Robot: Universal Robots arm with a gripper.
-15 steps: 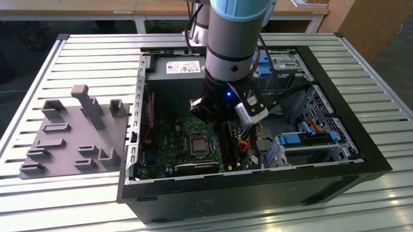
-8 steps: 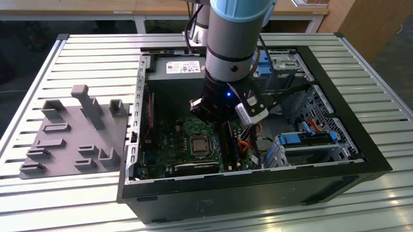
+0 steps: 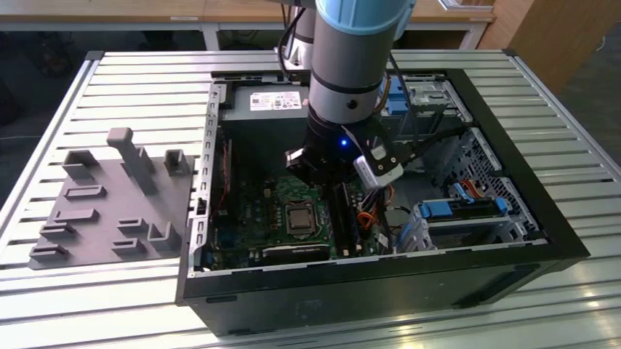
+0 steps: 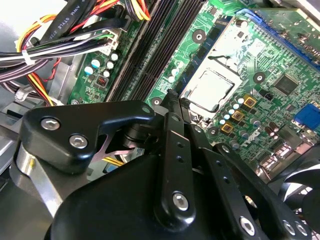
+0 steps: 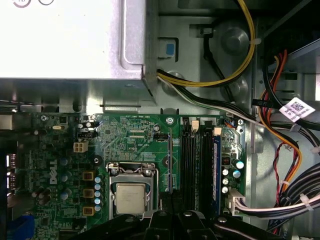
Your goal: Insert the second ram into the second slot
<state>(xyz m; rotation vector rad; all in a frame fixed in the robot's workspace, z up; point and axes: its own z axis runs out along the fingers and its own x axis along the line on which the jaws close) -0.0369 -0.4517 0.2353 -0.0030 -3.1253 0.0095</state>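
The second ram (image 5: 170, 162) shows edge-on in the first wrist view as a thin bluish strip running out from my fingertips, above the green motherboard (image 5: 135, 135). My gripper (image 5: 171, 198) (image 4: 172, 96) is shut on it, low inside the open computer case (image 3: 543, 218). The dark memory slots (image 5: 192, 165) (image 4: 160, 45) lie just beside the strip, on the side away from the processor (image 5: 131, 197). Another blue memory stick (image 5: 216, 170) sits in the outermost slot. In the exterior view, my gripper (image 3: 338, 187) hangs over the slots (image 3: 342, 214).
Bundles of black, red and yellow cables (image 5: 290, 180) (image 4: 65, 30) run close to the slots. The power supply box (image 5: 70, 40) borders the board. Blue drive bays (image 3: 456, 211) fill the case at the exterior view's right. A grey holder fixture (image 3: 107, 203) stands on the slatted table outside the case.
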